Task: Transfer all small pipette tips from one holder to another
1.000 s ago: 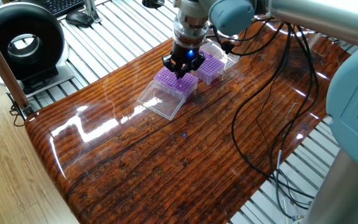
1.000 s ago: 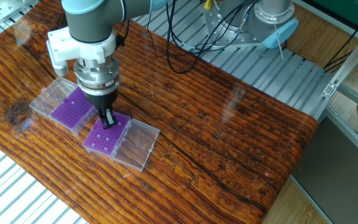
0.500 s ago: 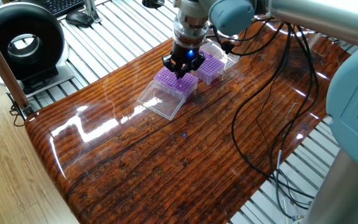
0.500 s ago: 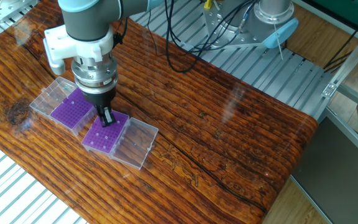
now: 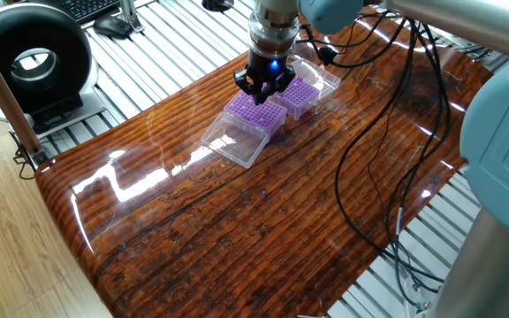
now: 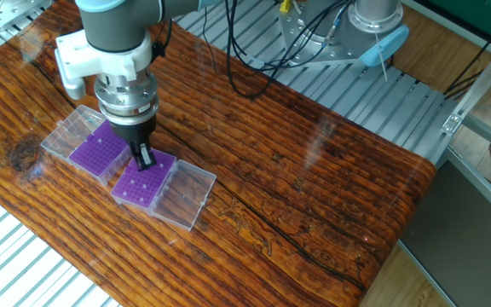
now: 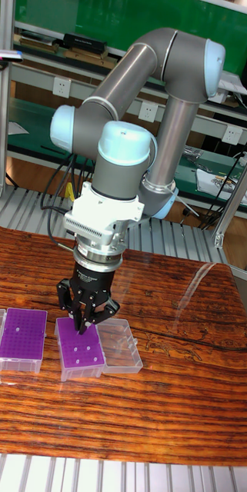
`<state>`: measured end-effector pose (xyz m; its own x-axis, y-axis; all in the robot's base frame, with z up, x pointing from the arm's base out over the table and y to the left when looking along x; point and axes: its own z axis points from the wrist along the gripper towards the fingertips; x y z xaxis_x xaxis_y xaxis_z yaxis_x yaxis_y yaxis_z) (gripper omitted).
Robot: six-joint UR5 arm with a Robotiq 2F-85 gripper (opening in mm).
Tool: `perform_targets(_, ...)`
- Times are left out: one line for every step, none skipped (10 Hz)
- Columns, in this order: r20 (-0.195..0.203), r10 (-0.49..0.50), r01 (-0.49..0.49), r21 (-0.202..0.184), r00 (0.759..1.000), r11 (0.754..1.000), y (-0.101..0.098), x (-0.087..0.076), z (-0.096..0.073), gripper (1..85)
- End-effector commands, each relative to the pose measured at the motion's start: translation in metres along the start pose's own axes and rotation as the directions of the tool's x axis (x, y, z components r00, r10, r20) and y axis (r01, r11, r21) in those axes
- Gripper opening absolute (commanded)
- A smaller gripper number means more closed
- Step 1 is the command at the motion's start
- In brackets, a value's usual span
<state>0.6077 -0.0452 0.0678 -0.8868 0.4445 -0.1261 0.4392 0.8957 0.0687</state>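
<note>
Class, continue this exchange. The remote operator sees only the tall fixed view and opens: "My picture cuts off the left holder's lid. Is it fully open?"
Observer: Yes. The other fixed view shows the clear lid lying flat on the table beside the left holder.
Operator: Is anything lying on the table behind the arm?
Observer: Black cables trail across the wood in one fixed view.
Operator: Any light on the gripper?
Observer: One fixed view shows a small blue glow above the fingers of the gripper.

gripper (image 6: 146, 159) shifted slightly toward far edge of purple box (image 6: 141, 181).
</note>
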Motion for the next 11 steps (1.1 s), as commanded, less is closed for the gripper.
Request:
perform_targets(0.001, -0.005, 0.005, -0.006, 1.000, 1.000, -0.001, -0.004, -0.005, 1.0)
perform_targets(0.001, -0.007, 0.007, -0.006, 1.000, 1.000, -0.001, -0.004, -0.006, 1.0)
perform_targets(0.001, -0.012, 0.012, -0.003, 1.000, 1.000, -0.003, -0.005, -0.007, 1.0)
perform_targets(-0.001, -0.019, 0.019, 0.004, 1.000, 1.000, -0.005, -0.004, -0.008, 1.0)
perform_targets(-0.001, -0.024, 0.024, 0.011, 1.000, 1.000, -0.006, -0.004, -0.009, 1.0)
perform_targets(0.001, -0.053, 0.053, 0.030, 0.999, 0.998, -0.012, -0.005, -0.009, 1.0)
perform_targets(0.008, -0.090, 0.090, 0.054, 0.996, 0.994, -0.019, -0.008, -0.010, 1.0)
perform_targets(0.009, -0.150, 0.149, 0.092, 0.989, 0.985, -0.029, -0.011, -0.012, 1.0)
perform_targets(0.008, -0.198, 0.195, 0.124, 0.980, 0.973, -0.040, -0.014, -0.014, 1.0)
perform_targets(-0.001, -0.201, 0.200, 0.126, 0.980, 0.972, -0.043, -0.013, -0.015, 1.0)
perform_targets(-0.008, -0.214, 0.213, 0.131, 0.977, 0.968, -0.048, -0.014, -0.017, 1.0)
